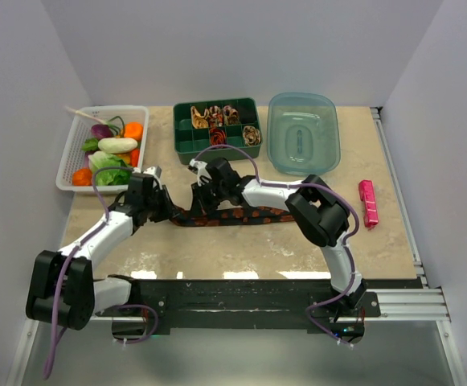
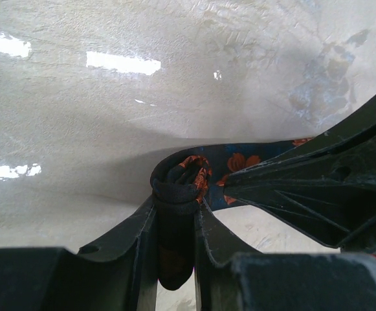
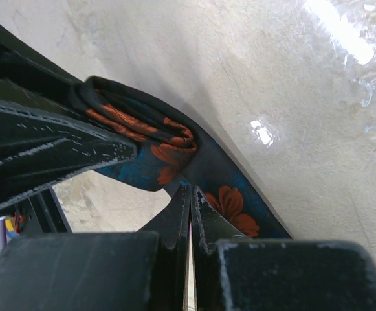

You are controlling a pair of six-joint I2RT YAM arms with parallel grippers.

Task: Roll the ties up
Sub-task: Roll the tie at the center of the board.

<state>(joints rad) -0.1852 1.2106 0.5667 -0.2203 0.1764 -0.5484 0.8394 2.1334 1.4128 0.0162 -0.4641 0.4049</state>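
A long black tie with orange-red flowers (image 1: 241,215) lies across the middle of the table. Its left end is wound into a small coil (image 2: 178,178). My left gripper (image 2: 176,202) (image 1: 167,207) is shut on that coil, with dark fabric filling the gap between its jaws. My right gripper (image 3: 189,191) (image 1: 197,191) is shut, its tips against the flat tie (image 3: 230,201) just beside the coil (image 3: 136,123); no fabric shows between its jaws. Several rolled ties (image 1: 217,115) in tan, red and dark sit in a green compartment tray (image 1: 186,145) at the back.
A clear blue-tinted container (image 1: 303,133) stands right of the green tray. A white basket (image 1: 66,157) of toy vegetables sits at the back left. A small pink bar (image 1: 368,203) lies at the right. Purple cables run along both arms.
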